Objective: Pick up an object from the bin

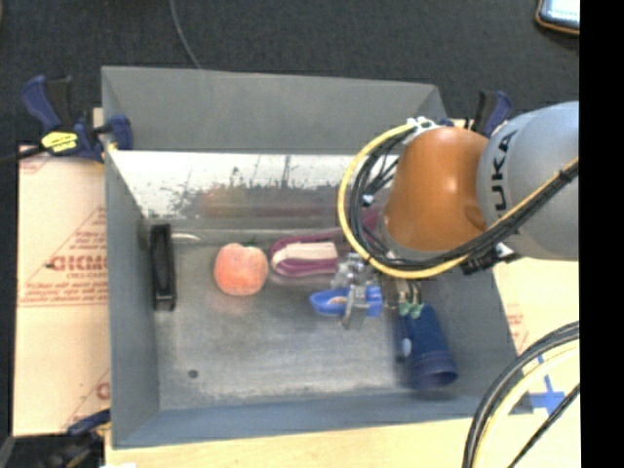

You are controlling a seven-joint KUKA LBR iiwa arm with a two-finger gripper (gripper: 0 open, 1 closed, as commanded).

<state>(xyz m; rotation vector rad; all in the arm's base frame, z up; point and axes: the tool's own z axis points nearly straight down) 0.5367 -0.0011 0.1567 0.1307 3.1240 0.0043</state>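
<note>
My gripper (353, 295) is low in the bin's right half, under the orange wrist cover. A small blue curved piece (330, 303) lies right at its tip, touching or partly under it. Just to the upper left lies a purple and white striped object (304, 258). A peach-coloured ball (241, 268) rests left of that. A dark blue cup (425, 353) lies on its side below and right of the gripper.
A black rectangular bar (162, 265) lies along the bin's left wall. The arm and its cable loops cover the bin's upper right corner. The bare floor stretches across the front left.
</note>
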